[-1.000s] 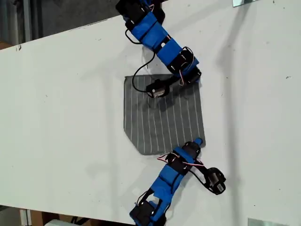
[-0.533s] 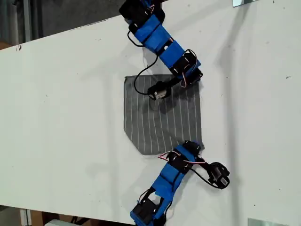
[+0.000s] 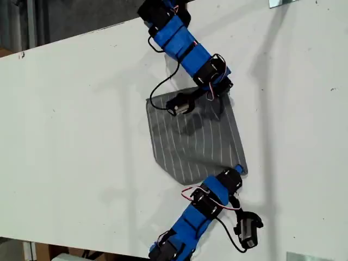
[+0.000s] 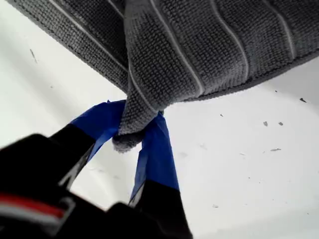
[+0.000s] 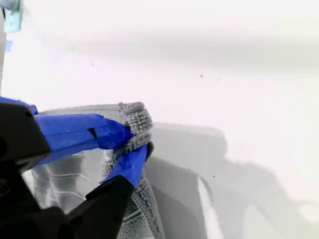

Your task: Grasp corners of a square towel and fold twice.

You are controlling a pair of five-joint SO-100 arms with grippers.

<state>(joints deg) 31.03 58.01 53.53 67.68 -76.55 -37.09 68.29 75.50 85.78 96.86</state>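
Note:
The dark grey striped towel (image 3: 190,136) lies mid-table in the exterior view, its right side raised and skewed. One arm reaching in from that view's top has its gripper (image 3: 222,91) at the towel's upper right corner. Another arm from the bottom has its gripper (image 3: 237,171) at the lower right corner. The wrist views do not show which arm is which. My first gripper (image 4: 132,134) is shut on a bunched corner of the towel (image 4: 199,45), which spreads above it. My second gripper (image 5: 132,144) is shut on another corner of the towel (image 5: 135,122).
The white table (image 3: 70,136) spreads wide to the exterior view's left of the towel. A small metal piece (image 3: 283,2) sits at that view's top right edge and another (image 3: 304,255) at its bottom right. Arm cables (image 3: 163,89) hang over the towel.
The towel's right side has lifted and skewed. The lower arm rose and shifted slightly toward the exterior view's right, taking its corner along. The upper arm barely moved.

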